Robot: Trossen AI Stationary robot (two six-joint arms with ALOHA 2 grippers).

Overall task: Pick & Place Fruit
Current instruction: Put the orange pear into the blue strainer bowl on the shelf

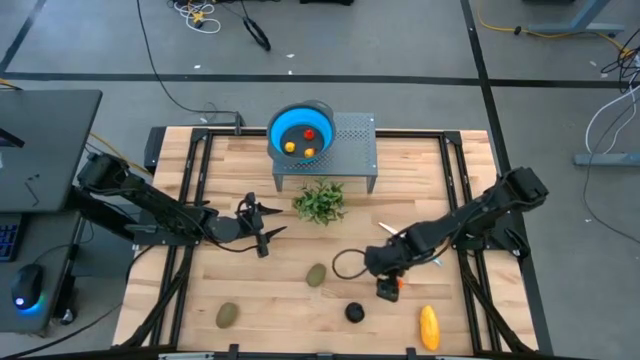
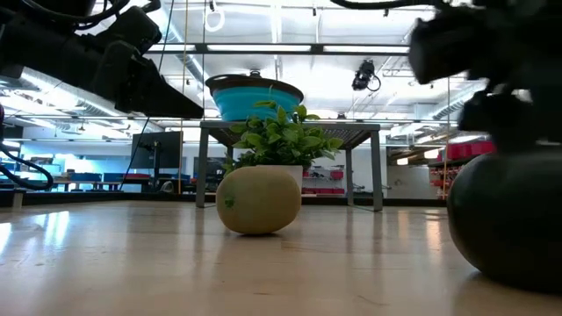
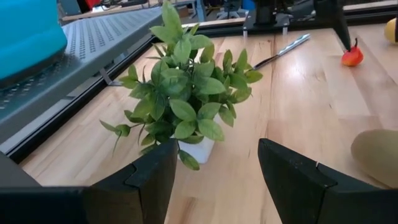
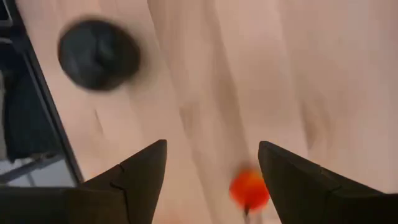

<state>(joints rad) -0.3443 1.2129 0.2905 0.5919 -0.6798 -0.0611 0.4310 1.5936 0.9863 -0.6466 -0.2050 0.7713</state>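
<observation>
Grey concrete floor with trailing cables surrounds one wooden table [image 1: 330, 240], which fills the middle of the high view. Two dark arms reach in over it, one from each side.

At the upper centre of the table stands one grey perforated metal stand [image 1: 345, 150], and on it one blue bowl [image 1: 300, 130] holding three small pieces: one red [image 1: 309, 134] and two orange-yellow [image 1: 291, 146]. Just below the stand sits one leafy green plant [image 1: 320, 201].

The left gripper [image 1: 262, 222] hangs at centre left of the table, near the plant; the left wrist view shows its fingers spread wide with nothing between them.

The right gripper [image 1: 386, 287] is at lower centre right, tipped down over one small orange-red fruit [image 4: 249, 188], which the right wrist view shows low between the parted, empty fingers and nearer one of them; whether they touch it I cannot tell.

Loose fruit on the boards counts five. One yellow oblong [image 1: 429, 326] lies at lower right. Two olive-green ovals lie apart, one at lower centre [image 1: 316, 274], the other at lower left [image 1: 227, 315]. One black ball [image 1: 354, 312] rests near the bottom edge, left of the yellow piece. The fifth is the orange-red one.

One thin white knife [image 1: 392, 231] lies partly under the right arm.
</observation>
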